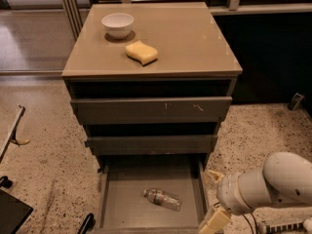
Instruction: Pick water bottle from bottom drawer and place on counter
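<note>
The water bottle (162, 199) lies on its side on the flat grey floor of the open bottom drawer (126, 208), a little right of the middle. The counter (185, 43) is the glossy tan top of the cabinet. My gripper (213, 201) hangs low at the drawer's right edge, to the right of the bottle and apart from it. Its cream fingers (213, 222) point down and left. The white arm reaches in from the lower right.
A white bowl (117, 24) and a yellow sponge (142, 52) sit on the counter's left half. Two upper drawers (151, 110) stand slightly pulled out. Speckled floor surrounds the cabinet. A black cable (251, 223) lies by the arm.
</note>
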Motion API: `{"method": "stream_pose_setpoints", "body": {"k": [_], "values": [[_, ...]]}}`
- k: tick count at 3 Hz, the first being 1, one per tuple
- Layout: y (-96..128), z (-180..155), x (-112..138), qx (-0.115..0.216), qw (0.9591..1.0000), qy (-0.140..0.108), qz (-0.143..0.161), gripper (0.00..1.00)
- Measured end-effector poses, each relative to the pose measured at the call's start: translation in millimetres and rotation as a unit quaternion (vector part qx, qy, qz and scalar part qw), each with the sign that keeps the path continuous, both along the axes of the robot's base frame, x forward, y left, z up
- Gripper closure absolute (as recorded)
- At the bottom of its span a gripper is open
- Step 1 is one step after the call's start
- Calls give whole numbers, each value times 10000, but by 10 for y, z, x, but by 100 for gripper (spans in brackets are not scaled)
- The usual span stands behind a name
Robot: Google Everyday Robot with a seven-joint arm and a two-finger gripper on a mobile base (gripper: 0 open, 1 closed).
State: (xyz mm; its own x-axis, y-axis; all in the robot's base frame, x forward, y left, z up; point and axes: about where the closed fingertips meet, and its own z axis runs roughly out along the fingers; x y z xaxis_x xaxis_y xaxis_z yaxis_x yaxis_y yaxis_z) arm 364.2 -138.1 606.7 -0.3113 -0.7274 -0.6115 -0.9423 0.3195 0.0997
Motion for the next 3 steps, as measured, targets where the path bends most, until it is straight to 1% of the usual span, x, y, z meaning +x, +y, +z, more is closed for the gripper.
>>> {"method": "stream_pose_setpoints", "body": {"k": [1,2,3], "values": [[39,-257,124,169,9996,-61,-220,0],[39,-257,124,169,9996,-61,-220,0],[32,-263,146,88,9993,-79,-343,0]]}}
